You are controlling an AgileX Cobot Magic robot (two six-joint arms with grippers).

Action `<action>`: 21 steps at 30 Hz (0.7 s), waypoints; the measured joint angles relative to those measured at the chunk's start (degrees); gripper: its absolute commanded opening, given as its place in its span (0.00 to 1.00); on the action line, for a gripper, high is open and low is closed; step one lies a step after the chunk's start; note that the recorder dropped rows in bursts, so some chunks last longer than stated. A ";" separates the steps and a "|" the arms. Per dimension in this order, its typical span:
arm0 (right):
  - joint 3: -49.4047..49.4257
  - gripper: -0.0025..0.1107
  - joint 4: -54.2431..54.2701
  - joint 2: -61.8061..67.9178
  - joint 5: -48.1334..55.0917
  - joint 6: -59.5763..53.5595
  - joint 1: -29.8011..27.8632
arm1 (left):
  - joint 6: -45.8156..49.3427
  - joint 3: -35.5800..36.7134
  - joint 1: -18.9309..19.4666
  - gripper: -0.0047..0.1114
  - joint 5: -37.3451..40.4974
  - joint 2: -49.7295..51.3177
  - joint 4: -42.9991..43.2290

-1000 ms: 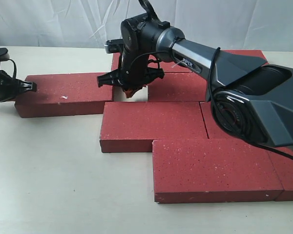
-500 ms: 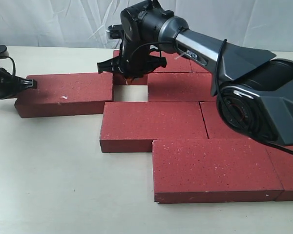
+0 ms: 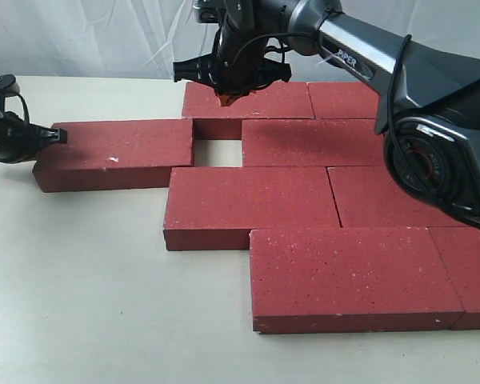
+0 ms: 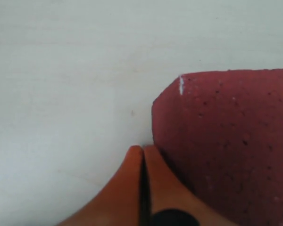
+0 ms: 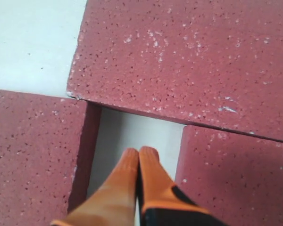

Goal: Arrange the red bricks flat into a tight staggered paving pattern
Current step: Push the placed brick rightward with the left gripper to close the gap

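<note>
Your pale surface (image 3: 80,304) carries the whole layout. Your right arm (image 3: 432,80) is the biggest thing over it. It reaches from the right side across the middle toward the far rows, with the wrist turned downward.

The red bricks (image 3: 252,200) lie flat in staggered rows that touch along their edges. One left-hand brick (image 3: 116,148) juts out past the others in the second row from the back. Between it and its neighbour in that row is a small gap (image 3: 218,152) where the surface shows through.

Your right claw (image 3: 226,97) hangs raised above the bricks by that gap. In the wrist view its orange fingers (image 5: 153,165) are pressed together over the gap (image 5: 137,132), holding nothing.

Your left claw (image 3: 56,136) sits low at the outer end of the left-hand brick (image 4: 226,141). It is closed too, empty, with one finger (image 4: 158,169) against the brick's end.
</note>
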 measured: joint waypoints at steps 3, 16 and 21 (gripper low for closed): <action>0.00 0.02 0.16 0.00 0.11 0.00 0.00 | 0.27 -1.17 0.00 0.04 1.71 1.05 -1.14; 0.00 0.02 0.39 0.00 0.20 0.11 0.00 | 0.27 -2.91 -0.36 0.04 5.65 2.21 -2.78; 0.00 0.02 0.39 0.00 0.23 0.11 0.00 | 0.27 -2.91 -2.22 0.04 5.87 2.21 -3.12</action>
